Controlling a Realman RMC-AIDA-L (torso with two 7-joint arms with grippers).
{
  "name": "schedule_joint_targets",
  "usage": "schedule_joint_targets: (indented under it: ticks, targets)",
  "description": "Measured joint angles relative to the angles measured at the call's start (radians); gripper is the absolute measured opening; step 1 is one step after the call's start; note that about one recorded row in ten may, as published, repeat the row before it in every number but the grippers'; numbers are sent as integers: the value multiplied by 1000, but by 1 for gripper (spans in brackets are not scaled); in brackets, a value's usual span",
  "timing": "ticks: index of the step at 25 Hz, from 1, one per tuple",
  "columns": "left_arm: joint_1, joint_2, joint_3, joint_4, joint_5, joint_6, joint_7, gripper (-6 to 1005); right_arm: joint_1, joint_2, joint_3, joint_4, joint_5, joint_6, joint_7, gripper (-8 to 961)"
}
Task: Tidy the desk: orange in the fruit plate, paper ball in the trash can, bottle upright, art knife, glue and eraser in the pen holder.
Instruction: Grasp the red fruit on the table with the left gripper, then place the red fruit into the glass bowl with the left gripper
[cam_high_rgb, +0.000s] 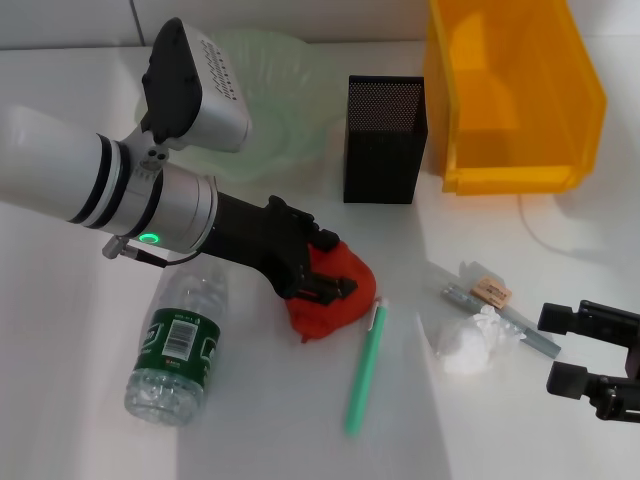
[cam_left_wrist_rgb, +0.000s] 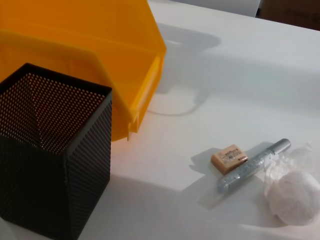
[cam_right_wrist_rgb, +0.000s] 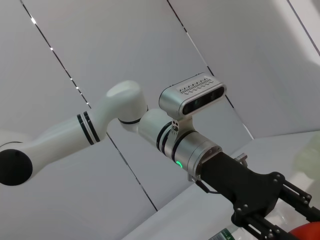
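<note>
My left gripper (cam_high_rgb: 325, 265) reaches in from the left and is closing on the red-orange orange (cam_high_rgb: 345, 290), which rests on the table; the orange (cam_right_wrist_rgb: 306, 233) also peeks into the right wrist view. The bottle (cam_high_rgb: 180, 350) lies on its side below my left arm. A green art knife (cam_high_rgb: 364, 365) lies right of the orange. Further right are the paper ball (cam_high_rgb: 470, 345), the silver glue stick (cam_high_rgb: 505, 318) and the eraser (cam_high_rgb: 490, 292). In the left wrist view the eraser (cam_left_wrist_rgb: 229, 157), glue (cam_left_wrist_rgb: 252, 165) and paper ball (cam_left_wrist_rgb: 297, 197) lie to the right of the pen holder (cam_left_wrist_rgb: 50, 160). My right gripper (cam_high_rgb: 555, 348) stands open at the right edge.
The black mesh pen holder (cam_high_rgb: 385, 140) stands at the back centre, between the pale-green fruit plate (cam_high_rgb: 290, 110) and the yellow trash can (cam_high_rgb: 510, 95). The trash can (cam_left_wrist_rgb: 75, 50) also shows behind the pen holder in the left wrist view. My left arm (cam_right_wrist_rgb: 125, 125) spans the right wrist view.
</note>
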Motion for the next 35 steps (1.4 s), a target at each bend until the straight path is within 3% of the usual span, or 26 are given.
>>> schedule_joint_targets:
  ticks: [3, 8, 20, 22, 24, 28, 31, 33, 35]
  targets:
    - [6, 0, 7, 1, -3, -6, 1, 655, 1, 3, 3, 0, 0, 1, 0, 801]
    - [13, 1, 27, 6, -13, -7, 2, 425, 3, 4, -1, 0, 0, -5, 0, 799]
    - [22, 4, 31, 17, -47, 11, 1, 187, 6, 4, -1, 11, 3, -2, 0, 796]
    - [26, 6, 29, 22, -61, 21, 2, 72, 6, 4, -1, 11, 3, 0, 0, 796]
    - [41, 9, 12, 53, -95, 59, 6, 68, 6, 4, 0, 11, 2, 1, 0, 795]
    - [64, 11, -69, 114, -136, 125, 31, 60, 6, 4, 0, 12, 3, -1, 0, 794]
    - [57, 12, -268, 129, -212, 180, 63, 60, 7, 4, -1, 12, 4, -4, 0, 793]
    - [56, 12, -290, 130, -224, 179, 67, 60, 7, 4, -1, 12, 4, -5, 0, 793]
    - [54, 12, -372, 120, -292, 151, 108, 60, 8, 5, -1, 12, 4, -5, 0, 792]
